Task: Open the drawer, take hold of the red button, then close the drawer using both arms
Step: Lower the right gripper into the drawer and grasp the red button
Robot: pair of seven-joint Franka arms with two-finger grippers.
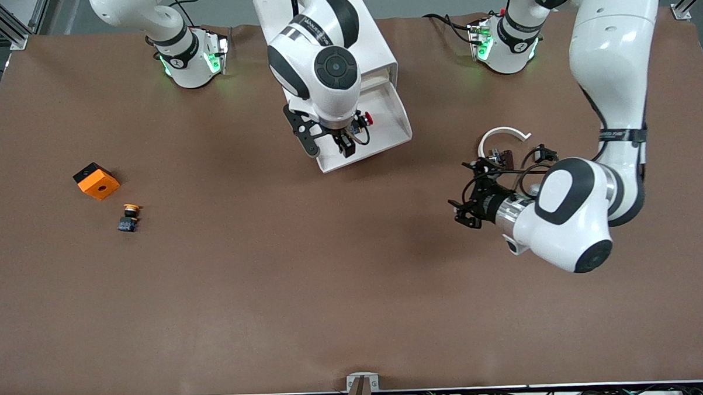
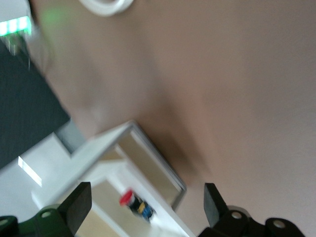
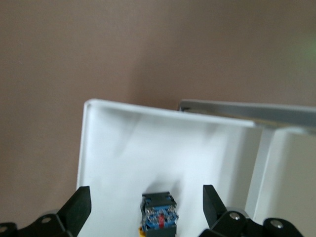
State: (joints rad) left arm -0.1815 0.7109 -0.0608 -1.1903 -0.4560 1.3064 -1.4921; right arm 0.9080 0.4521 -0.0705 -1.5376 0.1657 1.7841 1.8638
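The white cabinet (image 1: 375,50) stands between the arms' bases, with one drawer (image 1: 393,123) pulled out toward the front camera. The red-capped button (image 1: 365,121) lies in that drawer. My right gripper (image 1: 329,148) hangs over the open drawer, fingers open. In the right wrist view the button's dark blue body (image 3: 159,215) lies on the drawer floor (image 3: 148,143) between the open fingers of my right gripper (image 3: 145,189), untouched, its cap hidden. My left gripper (image 1: 461,186) is open and empty over the table toward the left arm's end. It (image 2: 144,186) faces the drawer (image 2: 170,215) and button (image 2: 136,205).
An orange cube with a hole (image 1: 96,181) and a yellow-capped button (image 1: 130,217) lie toward the right arm's end. A white curved ring piece (image 1: 504,135) lies on the brown table (image 1: 331,280) beside the left arm's wrist.
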